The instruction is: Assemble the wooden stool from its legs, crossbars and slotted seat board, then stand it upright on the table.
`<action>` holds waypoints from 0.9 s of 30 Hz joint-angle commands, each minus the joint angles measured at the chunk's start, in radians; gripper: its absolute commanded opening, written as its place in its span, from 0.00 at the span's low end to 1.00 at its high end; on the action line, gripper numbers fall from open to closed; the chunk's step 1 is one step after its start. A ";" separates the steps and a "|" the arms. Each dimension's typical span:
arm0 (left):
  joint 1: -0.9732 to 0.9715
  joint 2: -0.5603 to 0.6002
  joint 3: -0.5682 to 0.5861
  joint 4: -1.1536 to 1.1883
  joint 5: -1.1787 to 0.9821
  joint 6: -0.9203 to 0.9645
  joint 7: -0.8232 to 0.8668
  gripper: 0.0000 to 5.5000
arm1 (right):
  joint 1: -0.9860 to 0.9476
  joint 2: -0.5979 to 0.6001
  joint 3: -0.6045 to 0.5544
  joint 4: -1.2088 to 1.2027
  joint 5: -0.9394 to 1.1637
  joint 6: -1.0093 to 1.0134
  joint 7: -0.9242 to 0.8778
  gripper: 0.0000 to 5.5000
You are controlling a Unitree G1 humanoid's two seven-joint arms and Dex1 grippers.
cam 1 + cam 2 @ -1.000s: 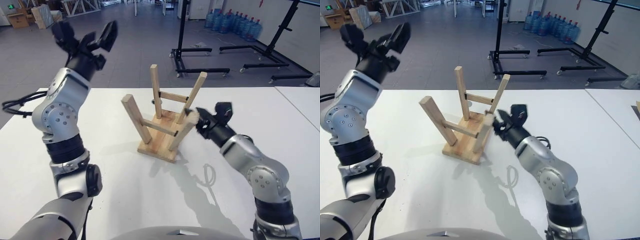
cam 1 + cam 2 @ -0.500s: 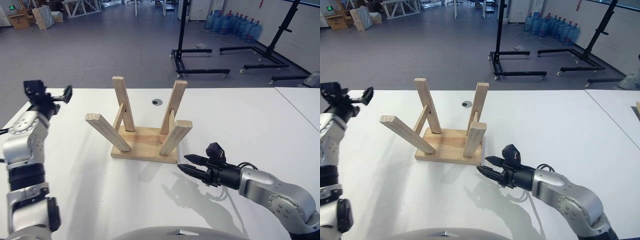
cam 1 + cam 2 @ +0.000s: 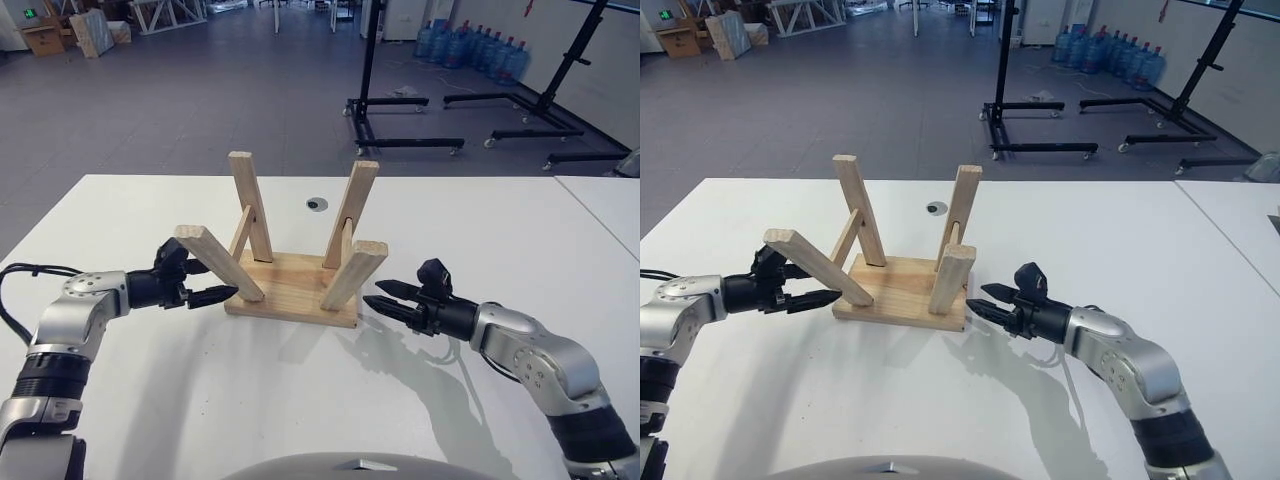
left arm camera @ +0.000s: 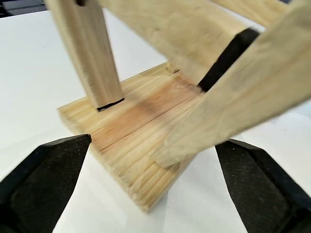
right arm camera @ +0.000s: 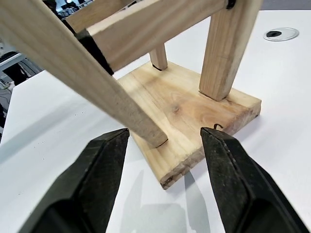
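Jaws apart on both grippers. Head view shows you the stool (image 3: 290, 297) upside down at mid-table (image 3: 300, 400). The left gripper (image 3: 212, 282) straddles its near-left leg (image 3: 218, 263), and the right gripper (image 3: 378, 294) is just right of it.
Left wrist: fingers (image 4: 43, 179) flank that leg.
Right wrist: fingers (image 5: 107, 160) flank the near-right leg (image 5: 121, 114).

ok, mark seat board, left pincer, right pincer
seat board (image 3: 295, 292): left eye view, bare wood near its middle
left pincer (image 3: 216, 281): left eye view, midway between fingertips
right pincer (image 3: 372, 292): left eye view, midway between fingertips

Pale wooden stool (image 3: 290, 265), white table (image 3: 300, 400), black claws.
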 commanded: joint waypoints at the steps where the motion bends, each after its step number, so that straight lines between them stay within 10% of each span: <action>1: -0.030 0.007 -0.071 0.008 0.026 0.007 -0.077 0.84 | -0.079 0.017 0.038 0.071 -0.029 0.005 0.075 0.49; 9: -0.075 -0.007 -0.125 0.117 0.092 -0.033 -0.121 0.84 | -0.184 0.043 0.061 0.181 -0.064 0.019 0.187 0.49; 18: -0.148 -0.059 -0.126 0.207 0.106 -0.040 -0.139 0.59 | -0.225 0.117 0.118 0.304 -0.142 -0.002 0.250 0.49; 27: -0.124 -0.060 -0.130 0.242 0.138 -0.074 -0.165 0.35 | -0.224 0.173 0.069 0.333 -0.133 0.010 0.235 0.22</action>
